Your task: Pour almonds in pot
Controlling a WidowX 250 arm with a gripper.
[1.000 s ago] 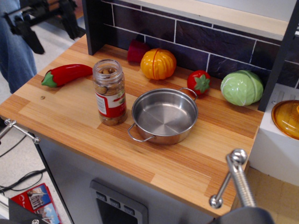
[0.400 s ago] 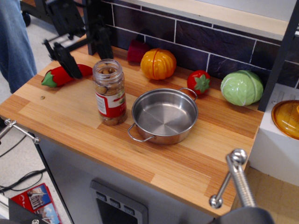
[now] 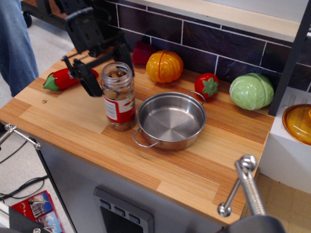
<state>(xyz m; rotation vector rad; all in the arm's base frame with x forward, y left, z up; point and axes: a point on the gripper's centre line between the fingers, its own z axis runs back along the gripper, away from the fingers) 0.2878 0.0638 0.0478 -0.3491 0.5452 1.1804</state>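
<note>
The jar of almonds (image 3: 118, 96) is seen upright on the wooden surface (image 3: 194, 170), just left of the pot (image 3: 171, 120), whose near loop handle lies close to the jar's foot. The jar's mouth appears uncapped, and nuts are visible through its clear wall down to the base. The black gripper (image 3: 105, 65) is placed about the jar's upper part, with one jaw showing to the left of the jar and the other behind its right shoulder; the jaws are spread apart, and whether either touches the jar cannot be told.

The step in hand is judged to be the grasp. It is best made by centring the jaws on the cylinder, so that the jar is not tipped as they close, and by taking hold above the red and white label. A firm hold is called for, since smooth plastic may slip when tilted. The pot is empty and stands open, so a short lift and a slow tilt toward the right should suffice. The red pepper (image 3: 68, 77) and the orange pumpkin (image 3: 164, 66) behind are to be kept clear of.
</note>
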